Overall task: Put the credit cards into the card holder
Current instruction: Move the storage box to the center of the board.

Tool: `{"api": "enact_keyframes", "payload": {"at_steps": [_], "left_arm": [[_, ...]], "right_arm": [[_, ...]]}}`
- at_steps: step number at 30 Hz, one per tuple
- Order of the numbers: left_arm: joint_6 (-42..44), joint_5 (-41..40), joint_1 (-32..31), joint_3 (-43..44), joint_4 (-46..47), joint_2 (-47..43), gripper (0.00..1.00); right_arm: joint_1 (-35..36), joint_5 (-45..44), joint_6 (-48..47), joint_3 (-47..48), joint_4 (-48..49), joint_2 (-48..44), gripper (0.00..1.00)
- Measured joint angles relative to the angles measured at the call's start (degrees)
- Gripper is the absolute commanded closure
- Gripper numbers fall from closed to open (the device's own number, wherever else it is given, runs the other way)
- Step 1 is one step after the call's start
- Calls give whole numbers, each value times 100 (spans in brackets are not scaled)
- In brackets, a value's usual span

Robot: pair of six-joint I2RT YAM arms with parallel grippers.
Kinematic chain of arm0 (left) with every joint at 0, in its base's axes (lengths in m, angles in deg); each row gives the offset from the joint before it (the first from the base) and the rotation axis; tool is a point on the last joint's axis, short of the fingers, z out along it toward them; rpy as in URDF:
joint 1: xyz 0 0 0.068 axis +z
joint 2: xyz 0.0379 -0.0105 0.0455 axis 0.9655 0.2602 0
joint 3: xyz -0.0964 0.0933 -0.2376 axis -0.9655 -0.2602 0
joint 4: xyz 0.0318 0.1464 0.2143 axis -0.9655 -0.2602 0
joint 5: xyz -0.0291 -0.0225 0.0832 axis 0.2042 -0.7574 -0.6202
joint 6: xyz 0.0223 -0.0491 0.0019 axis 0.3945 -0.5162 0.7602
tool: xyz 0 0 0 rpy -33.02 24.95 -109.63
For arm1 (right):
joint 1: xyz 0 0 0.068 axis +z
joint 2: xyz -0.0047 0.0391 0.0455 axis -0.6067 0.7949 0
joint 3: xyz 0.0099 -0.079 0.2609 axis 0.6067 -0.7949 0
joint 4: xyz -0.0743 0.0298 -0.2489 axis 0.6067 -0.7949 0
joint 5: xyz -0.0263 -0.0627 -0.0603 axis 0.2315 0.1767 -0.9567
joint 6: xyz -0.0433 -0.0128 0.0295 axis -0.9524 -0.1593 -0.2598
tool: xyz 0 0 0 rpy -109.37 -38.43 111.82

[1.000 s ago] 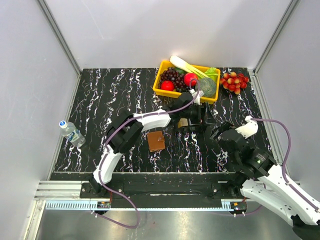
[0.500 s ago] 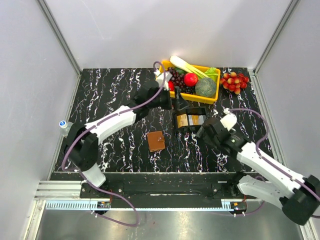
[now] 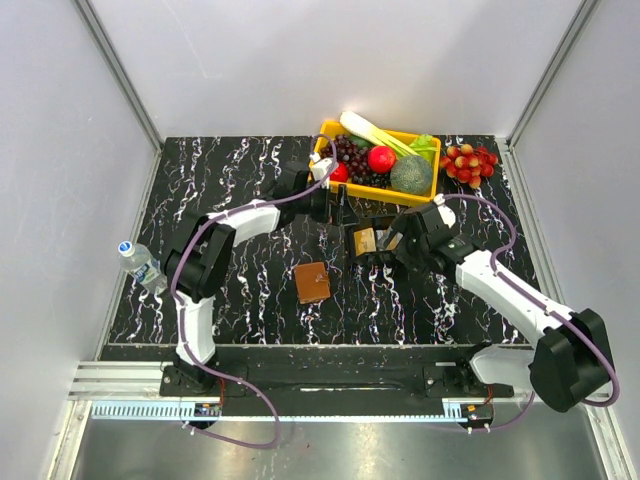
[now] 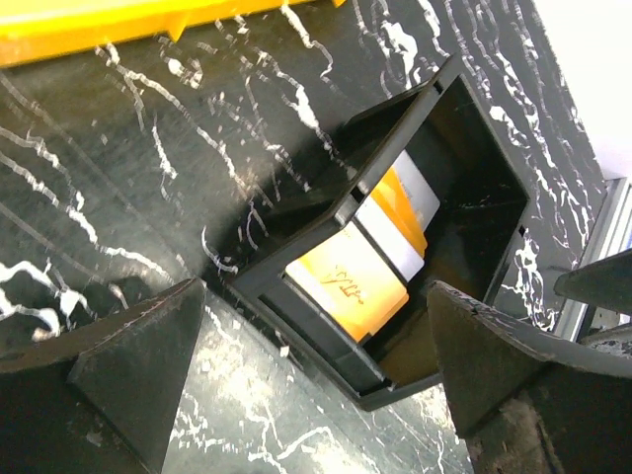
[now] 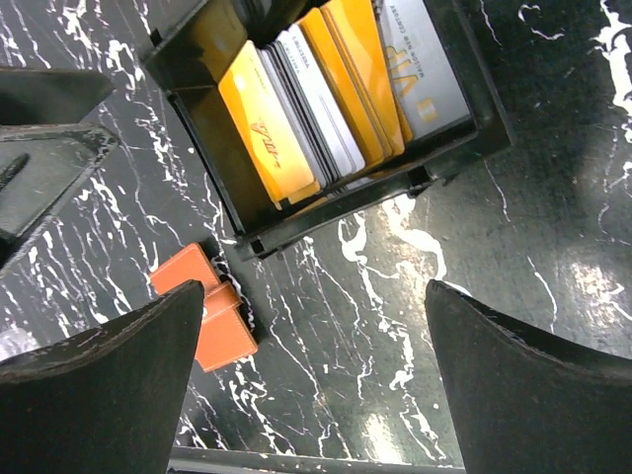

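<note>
Nearby, holder [image 3: 312, 282] lies folded on counter [image 3: 230, 190]. Beyond, cards [image 5: 296, 109] stand on edge in black box [image 4: 464, 128]. Left jaws and right jaws both wide, empty, close by it. Cards likely thin, stiff, slick (light too): pinch a top edge.

credit cards [image 5: 296, 109]: lower parts hidden behind the walls of the black box [image 5: 217, 158]; the rear ones overlapped by those in front; print too small to read from overhead.
card holder [image 5: 222, 328]: in the right wrist view, its lower left corner is covered by one of the right jaws.
yellow basket [image 4: 118, 25]: at the bench's far edge, cut off by the left wrist view's top edge; only a strip shows.
</note>
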Motion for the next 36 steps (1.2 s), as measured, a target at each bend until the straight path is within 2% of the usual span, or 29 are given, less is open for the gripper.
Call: {"api": "enact_keyframes", "payload": {"at_steps": [8, 17, 23, 28, 36], "left_arm": [[31, 590, 4, 225, 861, 629, 1], [-109, 693, -116, 151, 1300, 798, 5], [-212, 728, -310, -466, 1679, 798, 11], [-404, 741, -452, -876, 1989, 691, 11], [-562, 402, -511, -1373, 1679, 127, 12]], "right_arm": [[-251, 446, -70, -210, 385, 76, 2], [-872, 796, -627, -81, 656, 667, 2], [-1213, 1054, -957, 17, 704, 780, 2], [-1379, 1237, -1300, 98, 616, 780, 3], [-1432, 1384, -2570, 654, 354, 328, 11]]}}
